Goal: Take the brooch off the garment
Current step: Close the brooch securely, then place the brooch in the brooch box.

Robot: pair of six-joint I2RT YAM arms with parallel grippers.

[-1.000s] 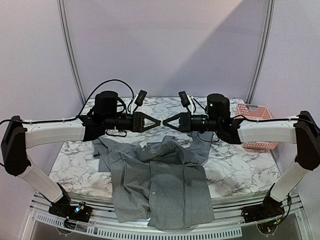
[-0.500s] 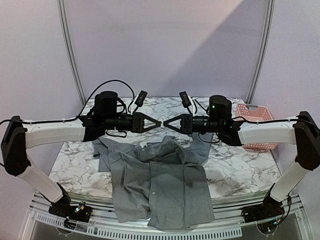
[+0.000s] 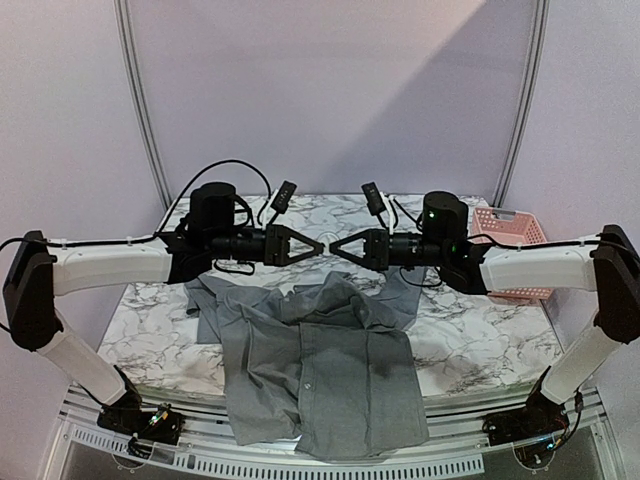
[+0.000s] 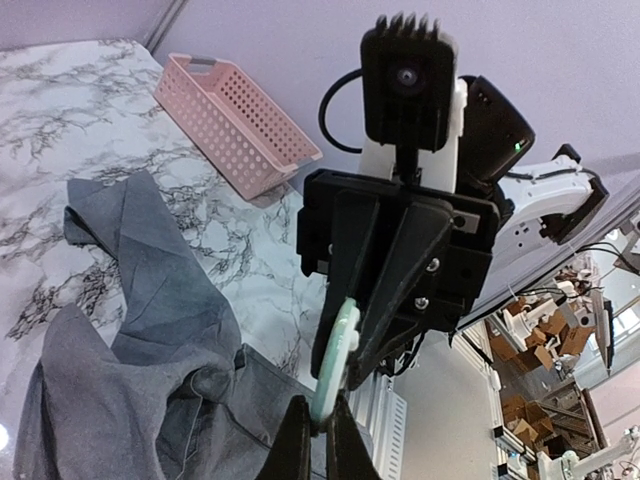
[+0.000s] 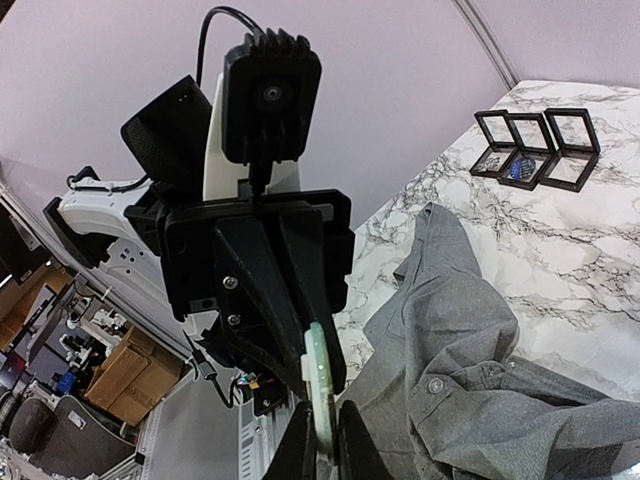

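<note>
Both arms are raised over the marble table (image 3: 150,330), tips nose to nose above the shirt collar. The left gripper (image 3: 319,246) and right gripper (image 3: 334,248) are both narrow. From the top we can't make out anything between them because it is too small.

The wrist views settle it. The brooch (image 4: 335,350), a thin pale green oval disc, sits edge-on with one end in the left fingers and the other in the right fingers. The same disc shows from the right wrist (image 5: 317,385). We read it as pinched from both ends.

The grey shirt (image 3: 330,360) lies flat below, front buttoned and collar toward the far side, with nothing touching it. The brooch is well clear of the fabric.

We judge that the brooch is off the garment and this is a mid-air handover, or a pull on its two parts; we can't tell which.

For the next move, one gripper should release while the other holds its pinch. A thin, slick disc could twist or drop onto the shirt. Then it goes to a drop spot, maybe the pink basket (image 3: 510,250) or the black display cases (image 5: 535,145), though we're unsure which.
</note>
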